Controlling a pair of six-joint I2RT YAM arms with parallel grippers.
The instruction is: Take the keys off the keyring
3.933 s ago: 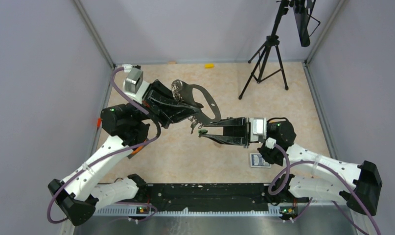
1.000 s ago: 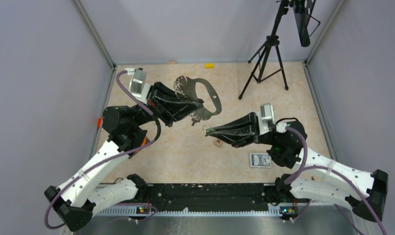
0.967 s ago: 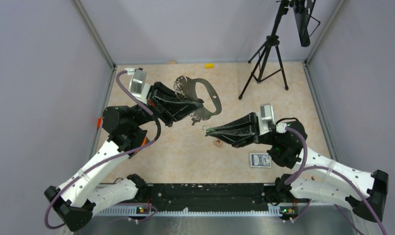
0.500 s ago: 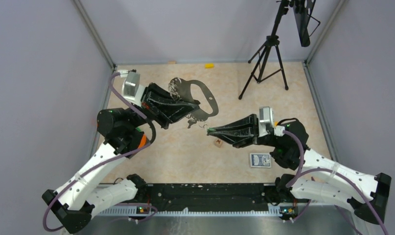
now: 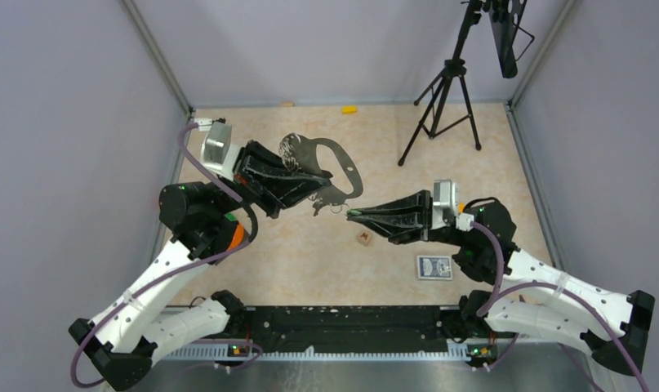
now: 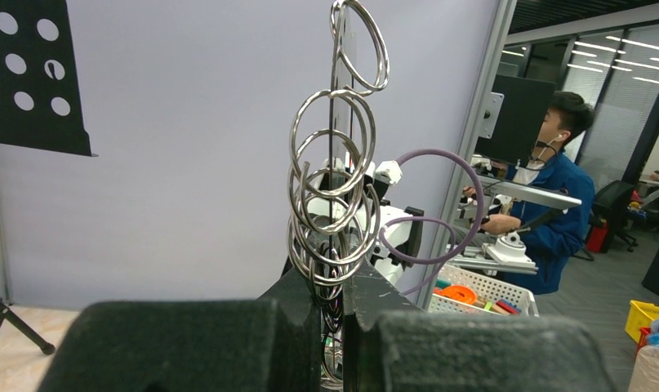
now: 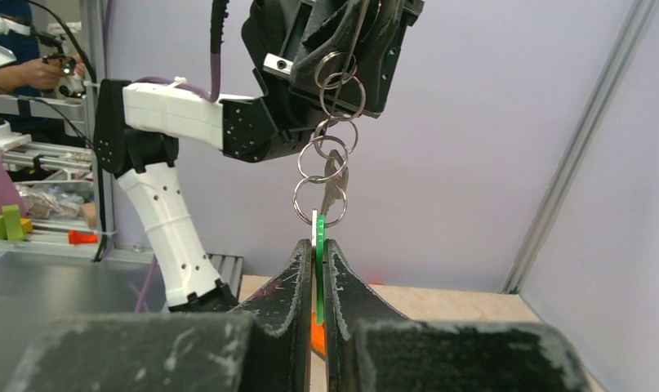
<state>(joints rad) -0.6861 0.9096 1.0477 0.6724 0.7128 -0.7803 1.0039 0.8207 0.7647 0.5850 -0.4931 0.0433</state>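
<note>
Right gripper [image 7: 317, 260] clenched on green key [image 7: 317, 245], which sits edge-on between the jaws, up off the counter [image 5: 309, 261]. Top of green key meets the lowest of a chain of small rings [image 7: 327, 155]. Silver key [image 7: 335, 189] hangs at the same spot, just behind. Chain runs up into left gripper [image 5: 313, 181], clamped tight on keyring [image 5: 349, 163]. Keyring is a grey D-loop held in the air left of centre, sticking out past the fingers toward the back. Left wrist view shows a stack of rings standing up out of the closed jaws. Gripper tips face each other, near but apart. Cube [image 5: 363, 238] lies on counter under right gripper, card deck [image 5: 434, 267] near it, tripod [image 5: 444, 90] back right.
</note>
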